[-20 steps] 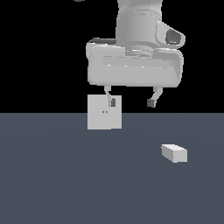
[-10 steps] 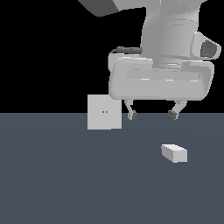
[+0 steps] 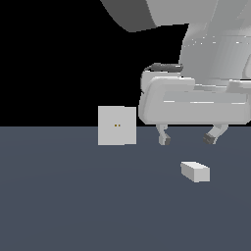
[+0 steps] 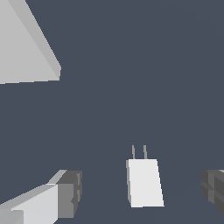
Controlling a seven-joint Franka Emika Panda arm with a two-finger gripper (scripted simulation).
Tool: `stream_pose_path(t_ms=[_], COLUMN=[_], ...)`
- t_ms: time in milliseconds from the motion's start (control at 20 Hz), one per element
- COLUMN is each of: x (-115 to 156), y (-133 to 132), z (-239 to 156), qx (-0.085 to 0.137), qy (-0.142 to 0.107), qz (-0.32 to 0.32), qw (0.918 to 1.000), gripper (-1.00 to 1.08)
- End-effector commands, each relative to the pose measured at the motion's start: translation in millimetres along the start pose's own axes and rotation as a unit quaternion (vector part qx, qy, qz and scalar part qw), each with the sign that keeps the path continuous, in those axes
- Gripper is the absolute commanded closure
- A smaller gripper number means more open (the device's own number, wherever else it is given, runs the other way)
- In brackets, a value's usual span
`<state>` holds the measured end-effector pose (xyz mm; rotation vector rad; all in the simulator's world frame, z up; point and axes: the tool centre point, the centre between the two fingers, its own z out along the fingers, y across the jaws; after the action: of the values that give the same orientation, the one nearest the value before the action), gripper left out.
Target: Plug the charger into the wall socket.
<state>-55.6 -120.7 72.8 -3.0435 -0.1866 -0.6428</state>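
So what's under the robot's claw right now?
The charger lies on the dark floor beneath the open gripper, between its fingers in the wrist view, untouched. Two thin prongs stick out of one end. Nothing covers it.

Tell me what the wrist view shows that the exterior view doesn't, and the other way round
Only the wrist view shows the charger's two thin prongs, sticking out of one end, and the charger lying between the two fingertips, seen from above.

Only the exterior view shows the wall socket's front face with its two small orange-brown dots, the arm's big white body above, and that the gripper hangs above the charger without touching it.

Both show the charger lying on the dark floor, the socket panel standing apart from it, and the jaws open and empty.
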Motion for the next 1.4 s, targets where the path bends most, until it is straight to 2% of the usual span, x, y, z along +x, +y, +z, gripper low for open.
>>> stream_pose_path(t_ms=[0, 700, 1350], x=[-2, -9, -27], y=[5, 13, 12], z=[3, 12, 53], qx=[0.001, 0.001, 0.001], qy=[0.007, 0.015, 0.014], qz=[-0.001, -0.002, -0.003], qw=[1.0, 0.9999, 0.9999], gripper=[-0.92, -0.92, -0.92])
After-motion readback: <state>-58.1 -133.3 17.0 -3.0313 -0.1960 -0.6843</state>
